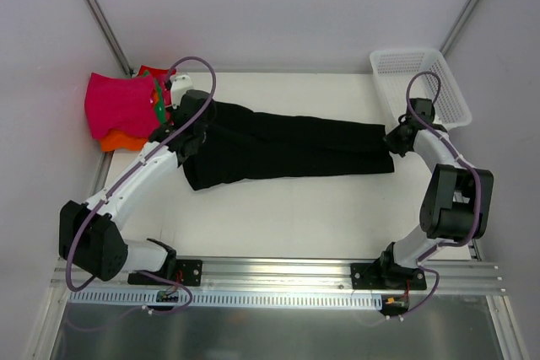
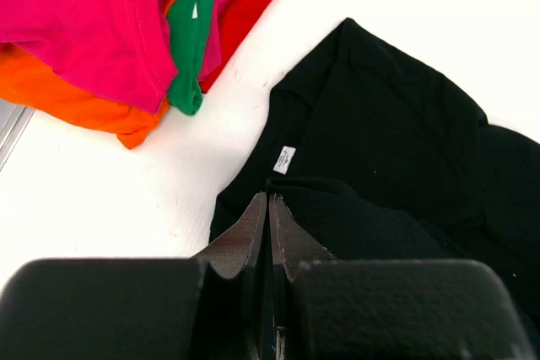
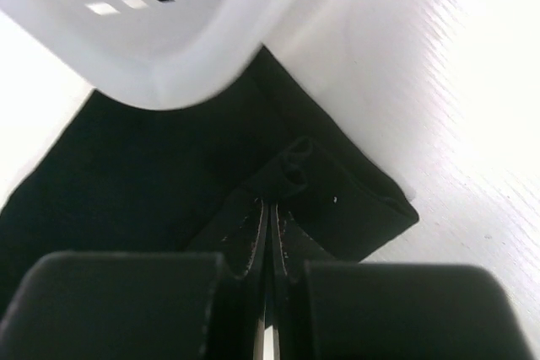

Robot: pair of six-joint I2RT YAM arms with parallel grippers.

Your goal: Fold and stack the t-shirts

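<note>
- The large, plain, short-sleeved black t-shirt (image 1: pixel 287 151) lies flat across the middle of the white table (image 1: pixel 295 225). It is drawn into a long band from left to right, which suits a shirt held at both ends to take out slack before a fold.
- The left gripper (image 2: pixel 268 201) is at the collar end, just beside the small white neck label (image 2: pixel 284 159). Its jaws are pressed together with a raised ridge of black cloth at the tips. It appears to have that ridge pinched, though black fingers on black cloth make the contact hard to read.
- The right gripper (image 3: pixel 270 206) is at the opposite end, by the hem corner. Its jaws are likewise fully together on a small lifted pleat of the black t-shirt, so it anchors that end.
- The white plastic mesh basket (image 1: pixel 432 61) stands at the far right corner of the table, just beyond the right gripper, with its wall overhanging the right wrist view. It holds no shirt that can be seen.
- The pile of folded shirts (image 1: pixel 122 103) sits at the far left, near the collar end but apart from it. Magenta-pink is on top, with orange, green and red edges showing beneath. Its place there probably keeps the carry short once the black t-shirt is folded.
- By my judgement the folding is at an early stage, with the stacking of this shirt not yet done.
</note>
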